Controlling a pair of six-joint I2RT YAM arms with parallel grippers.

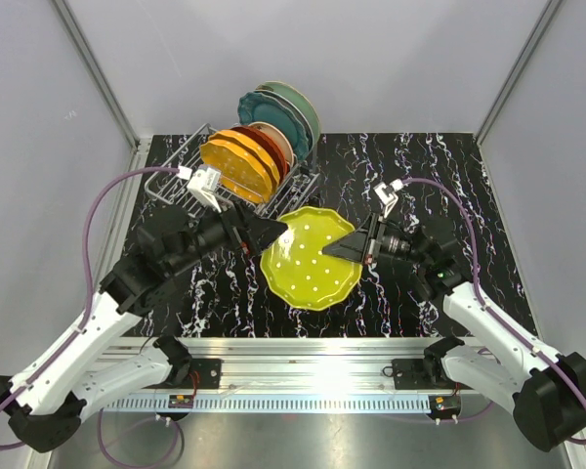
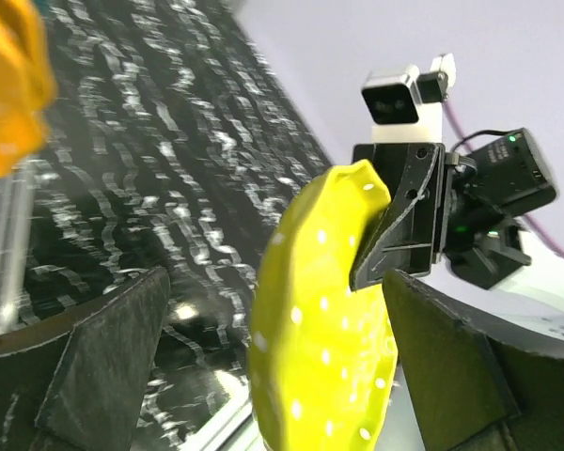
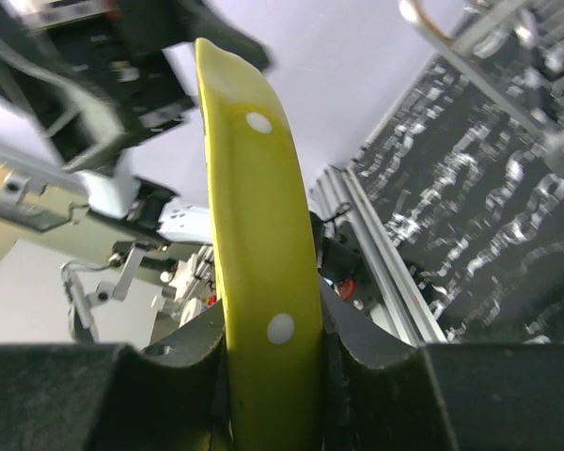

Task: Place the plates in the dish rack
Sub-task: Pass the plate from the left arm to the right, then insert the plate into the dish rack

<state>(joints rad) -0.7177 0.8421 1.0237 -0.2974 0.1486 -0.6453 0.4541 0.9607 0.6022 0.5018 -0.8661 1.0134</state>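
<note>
The dotted lime green plate [image 1: 313,259] is held tilted above the table between both arms. My right gripper [image 1: 340,248] is shut on its right rim; in the right wrist view the rim [image 3: 258,235] stands edge-on, clamped by the gripper [image 3: 273,376]. My left gripper [image 1: 273,233] is open at the plate's left rim. In the left wrist view the plate [image 2: 329,329] sits between wide-spread fingers [image 2: 103,366] without touching them. The dish rack [image 1: 176,181] holds dotted orange-yellow [image 1: 236,166], red-orange [image 1: 259,151], cream-centred [image 1: 278,145], dark teal [image 1: 272,109] and mint green [image 1: 301,107] plates upright.
The rack stands at the back left of the black marbled table [image 1: 420,176], its left slots bare. Its wires show in the right wrist view [image 3: 489,66]. The orange-yellow plate's edge [image 2: 9,85] shows in the left wrist view. White walls enclose the table.
</note>
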